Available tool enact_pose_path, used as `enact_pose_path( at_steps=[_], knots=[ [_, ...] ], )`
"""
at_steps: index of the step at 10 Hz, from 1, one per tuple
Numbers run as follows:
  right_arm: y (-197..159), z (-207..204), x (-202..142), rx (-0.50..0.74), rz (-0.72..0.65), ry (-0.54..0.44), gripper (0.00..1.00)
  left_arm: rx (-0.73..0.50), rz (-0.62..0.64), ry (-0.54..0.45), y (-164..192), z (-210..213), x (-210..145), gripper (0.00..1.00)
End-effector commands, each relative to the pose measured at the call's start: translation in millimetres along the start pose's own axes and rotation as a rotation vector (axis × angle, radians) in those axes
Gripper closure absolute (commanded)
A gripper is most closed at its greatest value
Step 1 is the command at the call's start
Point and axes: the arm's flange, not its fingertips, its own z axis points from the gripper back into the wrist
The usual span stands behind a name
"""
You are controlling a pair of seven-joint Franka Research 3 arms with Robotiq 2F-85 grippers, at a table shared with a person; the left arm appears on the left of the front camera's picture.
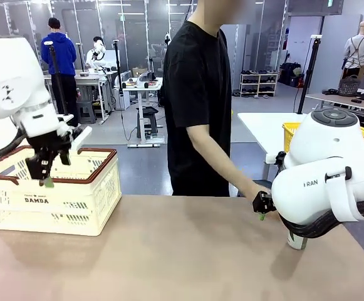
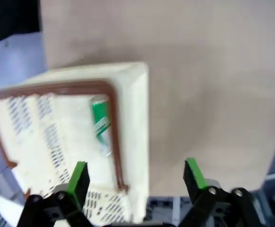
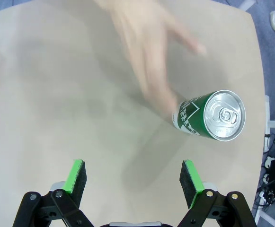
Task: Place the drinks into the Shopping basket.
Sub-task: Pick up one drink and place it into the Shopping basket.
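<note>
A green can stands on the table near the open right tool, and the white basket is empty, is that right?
Not quite: the white basket is not empty. The left wrist view shows a lying green can inside it. The rest holds: a standing green can is on the table near the open right tool.

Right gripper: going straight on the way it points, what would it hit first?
Probably the bare table; the green can stands off the line of the open right gripper. Depth is unclear.
</note>
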Motion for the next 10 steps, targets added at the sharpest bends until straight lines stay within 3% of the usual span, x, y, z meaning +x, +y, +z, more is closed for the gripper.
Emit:
enact_pose_path(
  at_steps=[1, 4, 7, 10],
  knots=[
    [-0.3, -1.3, -0.1, 0.001, -0.001, -0.002, 0.00, -0.067, -0.055, -0.083, -54.9, -15.3, 1.4, 0.00],
    [-0.3, -1.3, -0.1, 0.001, -0.001, -0.002, 0.00, -0.160, -0.057, -0.121, -95.7, -41.1, 7.9, 0.00],
    [-0.3, -1.3, -0.1, 0.001, -0.001, -0.002, 0.00, -0.182, -0.094, -0.138, -91.8, -58.1, -0.2, 0.00],
    [0.0, 0.1, 0.0, 0.000, 0.000, 0.000, 0.00, -0.169, -0.048, -0.106, -100.7, -54.8, 9.5, 0.00]
  ],
)
